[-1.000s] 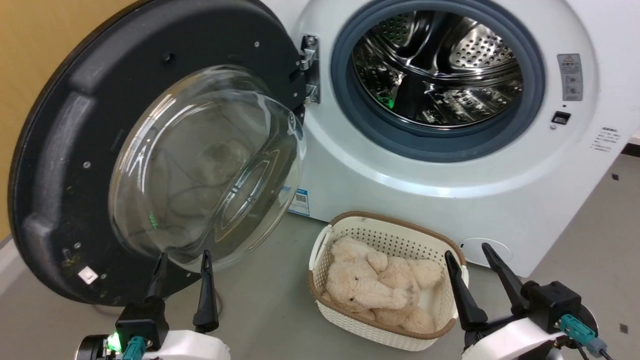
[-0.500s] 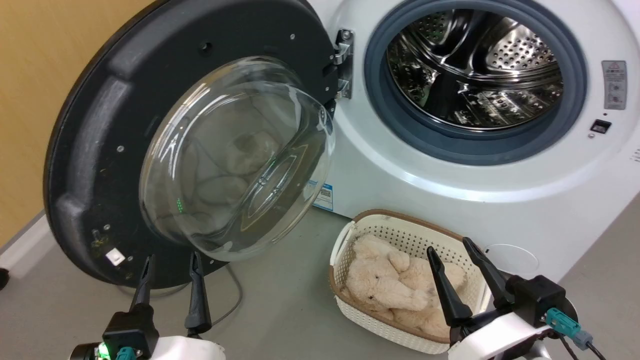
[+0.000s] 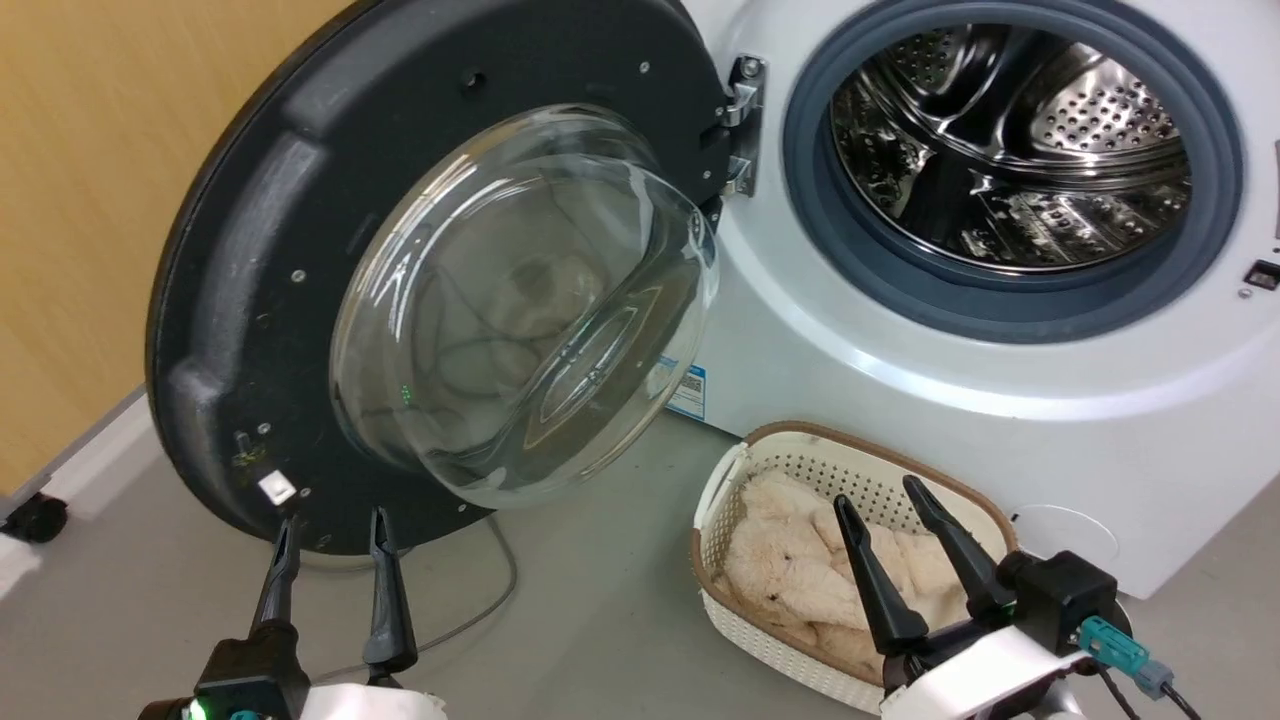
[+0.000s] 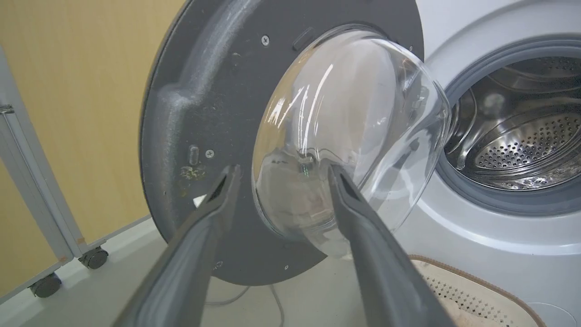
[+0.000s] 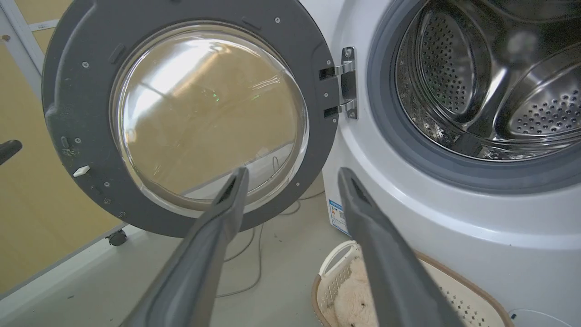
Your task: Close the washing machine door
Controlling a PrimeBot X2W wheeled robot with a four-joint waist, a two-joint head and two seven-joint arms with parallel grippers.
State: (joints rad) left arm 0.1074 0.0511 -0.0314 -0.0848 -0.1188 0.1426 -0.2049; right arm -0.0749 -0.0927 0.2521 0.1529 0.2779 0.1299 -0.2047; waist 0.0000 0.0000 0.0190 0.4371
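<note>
The washing machine door (image 3: 250, 250) hangs wide open on its metal hinge (image 3: 745, 125), black rim and clear glass bowl (image 3: 520, 300) facing me. The white washing machine (image 3: 900, 390) shows its grey gasket and steel drum (image 3: 1010, 150). My left gripper (image 3: 334, 518) is open just below the door's lower rim, touching nothing. In the left wrist view the left gripper (image 4: 283, 168) points at the door (image 4: 204, 91) and its bowl. My right gripper (image 3: 877, 490) is open above the basket. In the right wrist view the right gripper (image 5: 294, 171) faces the door (image 5: 77, 91) and the machine front.
A white laundry basket (image 3: 740, 470) holding a beige plush toy (image 3: 790, 570) stands on the floor before the machine. A grey cable (image 3: 500, 580) lies under the door. A yellow wall (image 3: 80, 200) and a castered frame (image 3: 35, 518) stand left of the door.
The whole picture has shifted right, so the camera has turned left. The left gripper now stands under the door's lower rim rather than under the glass bowl. The door stays open.
</note>
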